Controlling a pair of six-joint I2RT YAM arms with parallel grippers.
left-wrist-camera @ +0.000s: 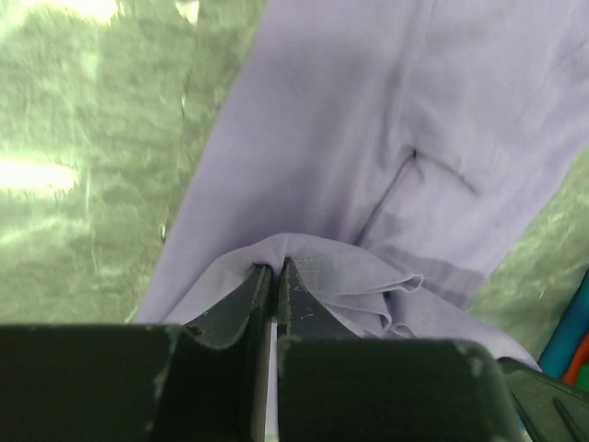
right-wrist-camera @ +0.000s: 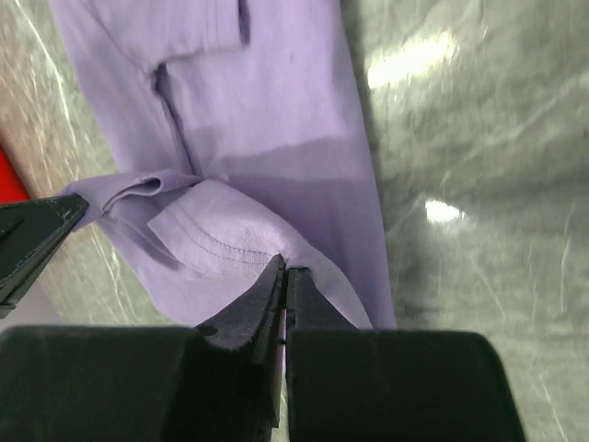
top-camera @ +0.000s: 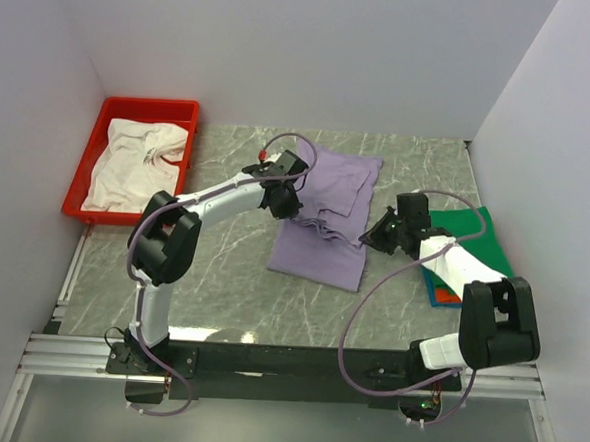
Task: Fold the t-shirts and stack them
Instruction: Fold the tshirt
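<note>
The top camera shows the large pale lavender cloth t-shirt [top-camera: 325,223] lying mid-table on the grey-green marbled tabletop [top-camera: 221,277], partly folded and bunched across its middle. The left gripper [top-camera: 282,198] is at its left edge and the right gripper [top-camera: 378,236] at its right edge. A crumpled white cloth t-shirt [top-camera: 133,161] sits in the red plastic tray [top-camera: 150,103] at the far left. On the right, partly under the arm, a folded green t-shirt [top-camera: 479,237] tops a small stack, with orange and blue edges [top-camera: 439,290] showing beneath. I judge three shirts done, the lavender one mid-fold and the white one not yet begun.

The left wrist camera shows what the overhead view cannot. Its jaws are almost together, pinching a gathered ridge of lavender cloth lifted off the marble, with a sleeve seam lying flat beyond.

In the right wrist camera the jaws are fully closed on a stitched hem corner, its double seam plain to see and the fabric tented up. Neither wrist view shows the white shirt
</note>
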